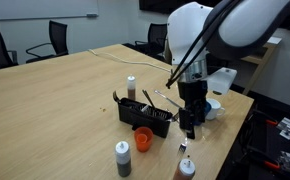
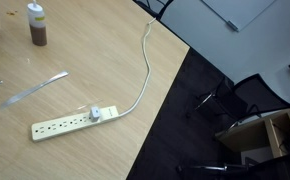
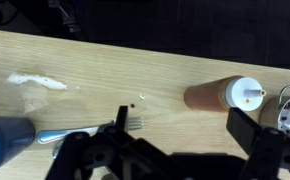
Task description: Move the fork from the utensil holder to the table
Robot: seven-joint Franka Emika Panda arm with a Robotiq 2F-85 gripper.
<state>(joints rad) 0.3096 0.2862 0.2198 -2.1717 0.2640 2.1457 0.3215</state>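
The gripper [image 3: 180, 130] was seen well above the table [image 1: 55, 110], just past the holder [image 1: 143, 108] and near the table's edge. In the wrist view its fingers [image 3: 247, 130] were spread wide, and nothing was seen clamped between them.

The fork [image 3: 135, 123] was out of the holder. Its tines were seen against the wood beside the finger nearer the blue cup [image 3: 5, 138], and a silver strip by that cup was taken to be its handle. The fork lay on the table, though the middle of it was hidden by the gripper. A brown bottle [image 3: 217, 95] was seen standing upright, near the other finger.

The placing step was judged to be in hand and close to done: the fork had been carried to the table and, by the look of the open jaws, let go. What was judged left was the withdrawal. The cup and the bottle on either side would have to be cleared, and the holder avoided as the arm is drawn away.
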